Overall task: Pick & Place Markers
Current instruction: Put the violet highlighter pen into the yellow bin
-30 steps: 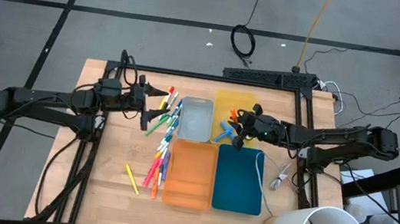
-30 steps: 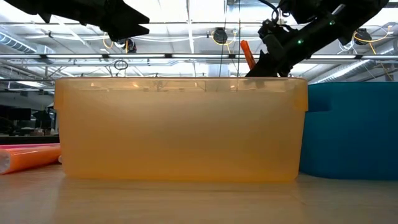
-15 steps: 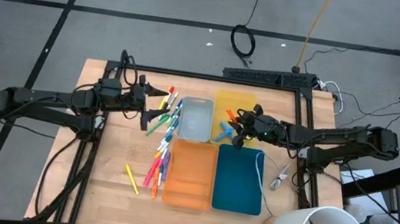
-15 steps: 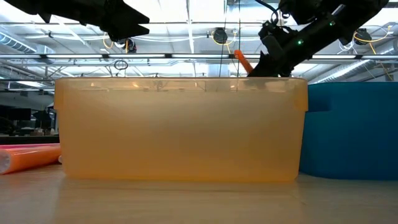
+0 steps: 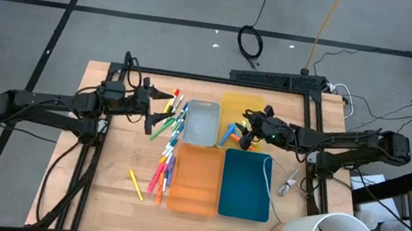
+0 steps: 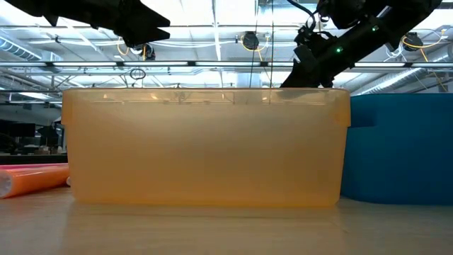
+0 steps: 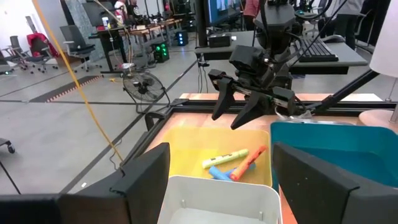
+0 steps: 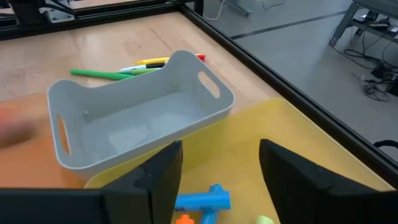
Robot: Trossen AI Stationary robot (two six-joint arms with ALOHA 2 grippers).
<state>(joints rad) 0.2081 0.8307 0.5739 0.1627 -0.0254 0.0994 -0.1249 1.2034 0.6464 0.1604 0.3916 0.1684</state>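
1. High view: a pale wooden bench (image 5: 111,199) with a planked grain carries four shallow rectangular plastic trays set in a block: a grey tray (image 5: 202,123), a yellow tray (image 5: 241,106), an orange tray (image 5: 196,180) and a teal tray (image 5: 246,186). The markers (image 5: 166,146), thin short sticks in mixed colours, lie scattered on the wood just left of the grey and orange trays, with one yellow marker (image 5: 135,184) apart nearer the front edge. A few more markers lie in the yellow tray. The left tool (image 5: 157,112) hangs above the scattered markers, its fingers apart and empty. The right tool (image 5: 244,131) is over the yellow tray, fingers spread, holding nothing.

2. Low view: the translucent orange tray's smooth wall fills the middle, the opaque teal tray beside it. An orange marker (image 6: 32,178) lies on the wood at the far left. The right tool (image 6: 301,67) shows dark above the tray rim.

3. Left wrist view: an orange marker (image 7: 247,163), a yellow-green marker (image 7: 225,158) and a blue marker (image 7: 217,172) lie together on the yellow tray's floor, below the right tool's open fingers.

4. Right wrist view: the grey tray shows rounded corners and slot handles; green and yellow markers (image 8: 127,70) lie on the wood behind it.
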